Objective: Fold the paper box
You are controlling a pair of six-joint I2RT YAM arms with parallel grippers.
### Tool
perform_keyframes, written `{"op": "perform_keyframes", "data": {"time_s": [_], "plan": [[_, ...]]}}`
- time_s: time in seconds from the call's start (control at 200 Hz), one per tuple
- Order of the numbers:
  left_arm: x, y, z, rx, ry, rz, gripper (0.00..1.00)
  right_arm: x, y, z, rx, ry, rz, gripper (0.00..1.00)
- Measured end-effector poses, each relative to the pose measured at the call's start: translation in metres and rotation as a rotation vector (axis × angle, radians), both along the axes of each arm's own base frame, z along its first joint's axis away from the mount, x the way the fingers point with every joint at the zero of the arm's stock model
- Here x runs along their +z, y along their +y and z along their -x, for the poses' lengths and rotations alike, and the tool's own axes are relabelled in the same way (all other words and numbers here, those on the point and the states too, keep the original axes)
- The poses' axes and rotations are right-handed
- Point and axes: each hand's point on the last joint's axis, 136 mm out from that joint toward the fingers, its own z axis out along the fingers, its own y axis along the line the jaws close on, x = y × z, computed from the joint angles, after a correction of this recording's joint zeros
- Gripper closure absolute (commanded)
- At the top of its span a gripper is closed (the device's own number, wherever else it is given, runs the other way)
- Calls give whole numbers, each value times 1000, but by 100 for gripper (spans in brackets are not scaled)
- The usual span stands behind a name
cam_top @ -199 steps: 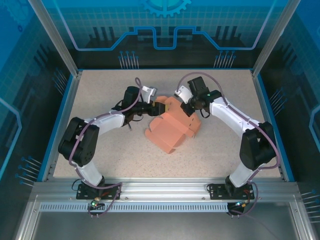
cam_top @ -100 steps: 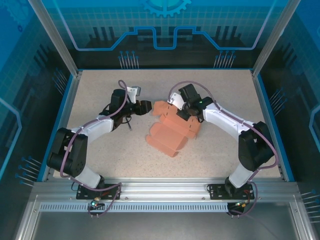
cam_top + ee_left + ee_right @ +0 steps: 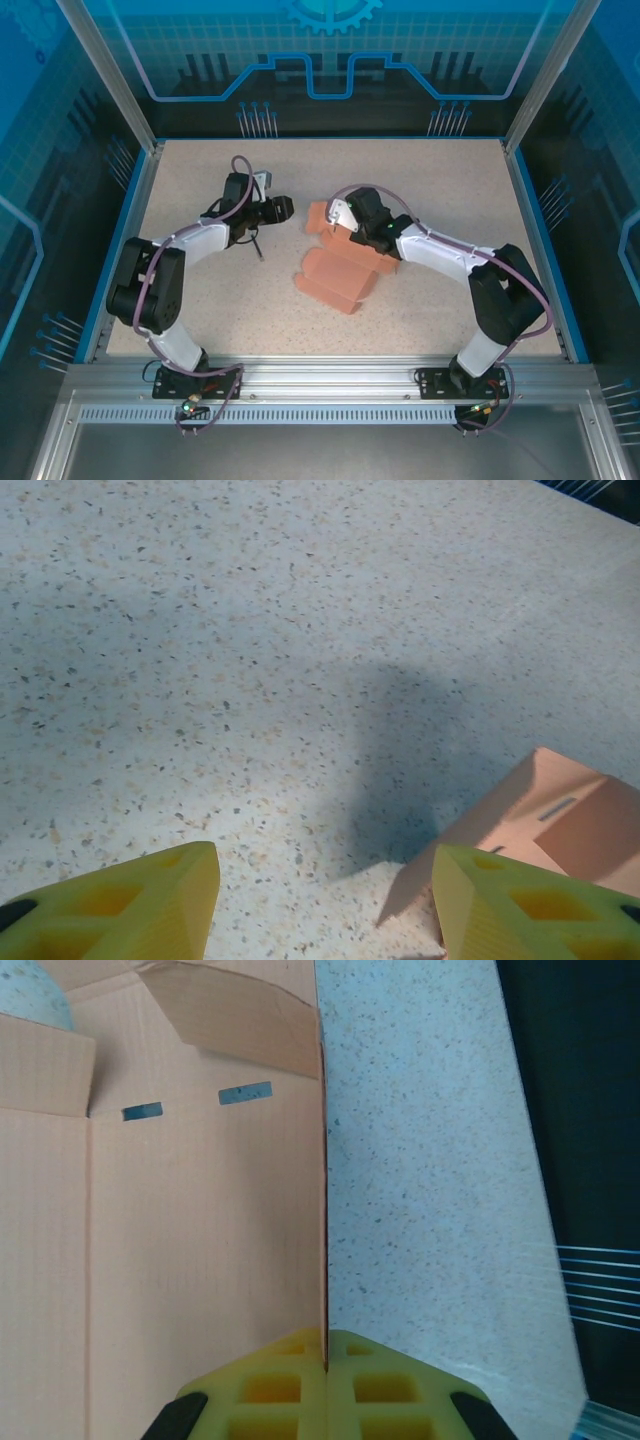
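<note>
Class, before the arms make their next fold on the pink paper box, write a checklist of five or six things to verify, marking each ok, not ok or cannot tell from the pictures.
1. Right gripper shut on an edge of the paper box: ok.
2. Left gripper open, nothing between its fingers: ok.
3. Left gripper apart from the box, a box corner just ahead of it: ok.
4. Box fully folded: not ok; its panels and a flap lie open.
5. Box on the table, away from its edges: ok.
6. Tabs lined up with the slots: cannot tell.
</note>
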Motion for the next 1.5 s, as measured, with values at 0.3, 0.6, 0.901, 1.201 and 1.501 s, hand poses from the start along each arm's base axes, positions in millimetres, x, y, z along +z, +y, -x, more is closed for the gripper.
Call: {"op": "perform_keyframes", "data": {"time_s": [0.3, 0.6, 0.901, 1.201, 1.501], "plan": [[-14, -1, -22, 14, 57, -34, 40, 12, 6, -8, 43, -123, 58, 99], [-37, -6, -37, -9, 119, -57, 40, 14, 7, -12, 72, -188, 102, 99], [-54, -20, -39, -67, 158, -57, 40, 14, 6, -14, 88, -236, 135, 99], [-63, -47, -32, -144, 167, -46, 40, -1, 3, -17, 85, -263, 171, 98], [-63, -71, -26, -237, 122, -58, 40, 2, 4, -19, 78, -282, 166, 98]]}}
